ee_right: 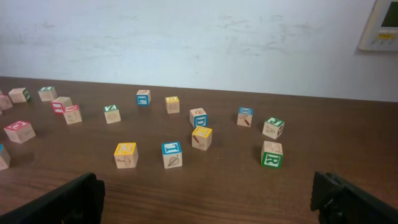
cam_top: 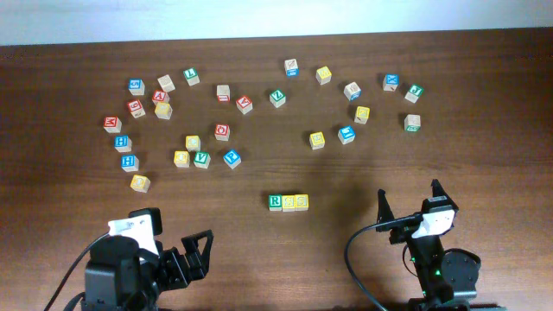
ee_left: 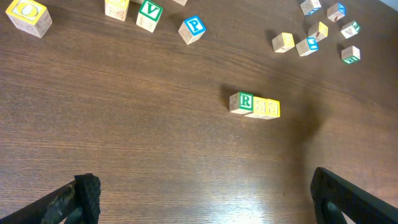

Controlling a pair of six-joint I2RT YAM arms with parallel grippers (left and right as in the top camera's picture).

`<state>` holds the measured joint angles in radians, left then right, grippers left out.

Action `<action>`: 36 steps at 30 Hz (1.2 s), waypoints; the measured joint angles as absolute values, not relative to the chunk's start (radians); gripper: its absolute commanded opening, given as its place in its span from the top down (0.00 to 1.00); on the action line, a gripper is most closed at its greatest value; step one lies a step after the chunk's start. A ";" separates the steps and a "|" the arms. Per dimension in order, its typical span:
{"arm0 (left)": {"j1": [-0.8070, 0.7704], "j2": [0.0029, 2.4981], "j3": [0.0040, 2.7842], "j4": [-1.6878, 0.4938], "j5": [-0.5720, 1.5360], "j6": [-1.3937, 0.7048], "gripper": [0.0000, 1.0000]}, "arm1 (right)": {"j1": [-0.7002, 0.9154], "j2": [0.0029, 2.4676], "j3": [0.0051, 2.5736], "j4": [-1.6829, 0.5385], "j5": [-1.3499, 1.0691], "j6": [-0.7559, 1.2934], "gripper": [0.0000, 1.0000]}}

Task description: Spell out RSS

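Judging from the row in the middle of the dark wooden surface (cam_top: 449, 155), the word looks assembled. The green-bordered wooden R cube (cam_top: 276, 202) sits at the left end, the first yellow-faced wooden cube (cam_top: 289, 202) is touching it, and the second yellow-faced wooden cube (cam_top: 301, 201) is touching that one. The letters on the yellow faces are too faint to read in any view, so I cannot confirm they are both S.

The left tool (cam_top: 197, 249) hangs near the front edge with its fingers spread wide and empty. The right tool (cam_top: 409, 200) is likewise wide apart and holds nothing, and it sits off to the right of the row.

The step in hand is probably a final check, so the best handling is restraint:
- Leave both arms well clear of the three cubes, since a brushed corner would break the line.
- If the row needs straightening, bring one tool down from above.
- Push gently on an end cube along the row, not across it.

The nearest loose piece, a blue-bordered wooden P cube (cam_top: 232, 158), lies well apart and needs no attention.
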<state>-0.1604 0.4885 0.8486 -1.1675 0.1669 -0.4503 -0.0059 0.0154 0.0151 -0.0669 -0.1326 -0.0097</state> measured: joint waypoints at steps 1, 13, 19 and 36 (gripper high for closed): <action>-0.160 0.488 0.849 -1.168 0.167 -0.450 0.01 | -0.006 0.015 0.015 -0.067 -0.131 -0.012 0.02; -0.160 0.488 0.849 -1.168 0.167 -0.450 0.01 | -0.006 0.015 0.015 -0.074 -0.069 0.056 0.02; -0.160 0.488 0.849 -1.168 0.167 -0.450 0.01 | -0.006 0.015 0.015 -0.074 -0.069 0.057 0.02; -0.106 0.328 0.711 -0.713 0.165 -0.094 0.01 | -0.006 0.015 0.015 -0.074 -0.069 0.057 0.02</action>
<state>-0.1059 0.3283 0.7113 -0.7128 0.1654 -0.0940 -0.0059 0.0147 0.0147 -0.0738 -0.0692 0.0566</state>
